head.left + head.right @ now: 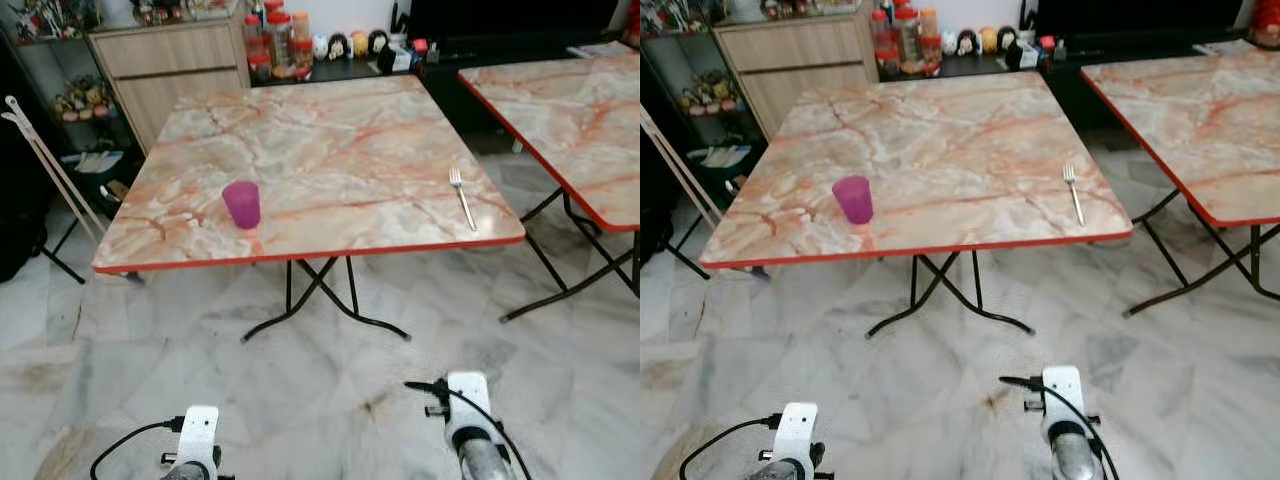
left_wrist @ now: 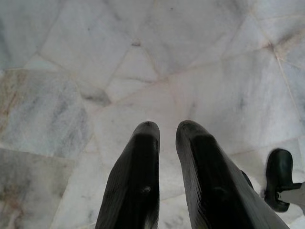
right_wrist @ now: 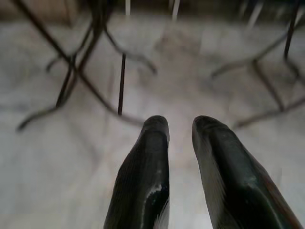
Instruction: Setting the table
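So there's a folding table with a marble-pattern tabletop (image 1: 330, 150) and a red edge, standing on black crossed legs (image 1: 320, 295) over a pale marble floor (image 1: 330, 400). A purple cup (image 1: 241, 204) stands upright near the front edge on the robot's left side. A fork (image 1: 461, 196) lies flat near the front right corner, tines pointing away from the robot. Cup and fork are well apart.

A second table (image 1: 580, 110) of the same pattern sits off to the right. Behind the first one there's a wooden cabinet (image 1: 170, 65), some jars with red lids (image 1: 275, 45) and a row of little figurines (image 1: 350, 44) on a dark shelf. No writing or labels I can actually read, it's all too small.

Both arms hang low in front of the table. The left end effector (image 2: 167, 131) points down at the floor, fingers only a narrow gap apart, holding nothing. The right end effector (image 3: 180, 125) is aimed at the table legs, fingers slightly apart too, also empty. That view's blurry.
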You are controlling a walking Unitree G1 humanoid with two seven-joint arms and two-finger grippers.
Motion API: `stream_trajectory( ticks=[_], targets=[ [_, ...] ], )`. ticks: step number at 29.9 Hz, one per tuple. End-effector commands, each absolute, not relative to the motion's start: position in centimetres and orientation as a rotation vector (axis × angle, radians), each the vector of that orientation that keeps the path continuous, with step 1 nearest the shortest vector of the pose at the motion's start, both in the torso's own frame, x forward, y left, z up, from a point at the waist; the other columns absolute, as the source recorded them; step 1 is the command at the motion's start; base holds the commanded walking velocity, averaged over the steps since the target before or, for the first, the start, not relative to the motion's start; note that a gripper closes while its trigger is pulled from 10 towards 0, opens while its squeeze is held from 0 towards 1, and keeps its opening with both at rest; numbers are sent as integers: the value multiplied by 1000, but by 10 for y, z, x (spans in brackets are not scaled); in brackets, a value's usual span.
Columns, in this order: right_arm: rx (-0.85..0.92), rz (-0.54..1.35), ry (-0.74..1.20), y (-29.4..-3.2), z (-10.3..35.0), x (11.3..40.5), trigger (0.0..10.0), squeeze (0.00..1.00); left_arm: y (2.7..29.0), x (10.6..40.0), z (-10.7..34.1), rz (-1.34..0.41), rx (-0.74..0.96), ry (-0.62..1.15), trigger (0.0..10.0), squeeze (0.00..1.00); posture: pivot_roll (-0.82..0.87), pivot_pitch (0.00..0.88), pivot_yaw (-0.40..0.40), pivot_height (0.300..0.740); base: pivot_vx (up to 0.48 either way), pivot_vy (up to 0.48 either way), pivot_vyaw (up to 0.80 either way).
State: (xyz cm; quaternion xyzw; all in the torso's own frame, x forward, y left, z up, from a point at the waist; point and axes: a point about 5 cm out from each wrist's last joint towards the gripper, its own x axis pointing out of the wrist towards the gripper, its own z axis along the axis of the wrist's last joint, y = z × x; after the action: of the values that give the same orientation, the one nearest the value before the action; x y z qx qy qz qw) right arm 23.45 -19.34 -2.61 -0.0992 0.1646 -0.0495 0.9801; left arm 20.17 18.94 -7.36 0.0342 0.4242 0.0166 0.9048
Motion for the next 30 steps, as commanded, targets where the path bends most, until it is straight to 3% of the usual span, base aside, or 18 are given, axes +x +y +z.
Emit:
stream_trajectory(
  ticks=[1,8,20,30],
  targets=[
    [-211,-71,221,-185,-11,245,10000,0,195,204,-71,55,73,865,10000,0,-71,0,54,740,360,0,0],
    [-201,-69,48,-172,19,270,10000,0,193,206,-71,54,73,860,10000,0,-70,0,48,740,381,0,0],
    [-208,-11,-52,-154,42,287,10000,0,193,206,-71,65,68,858,10000,0,-61,0,39,740,354,0,0],
    [-145,-34,200,-166,-5,257,10000,0,193,204,-71,69,62,852,10000,0,-57,0,35,740,30,0,0]
  ],
)
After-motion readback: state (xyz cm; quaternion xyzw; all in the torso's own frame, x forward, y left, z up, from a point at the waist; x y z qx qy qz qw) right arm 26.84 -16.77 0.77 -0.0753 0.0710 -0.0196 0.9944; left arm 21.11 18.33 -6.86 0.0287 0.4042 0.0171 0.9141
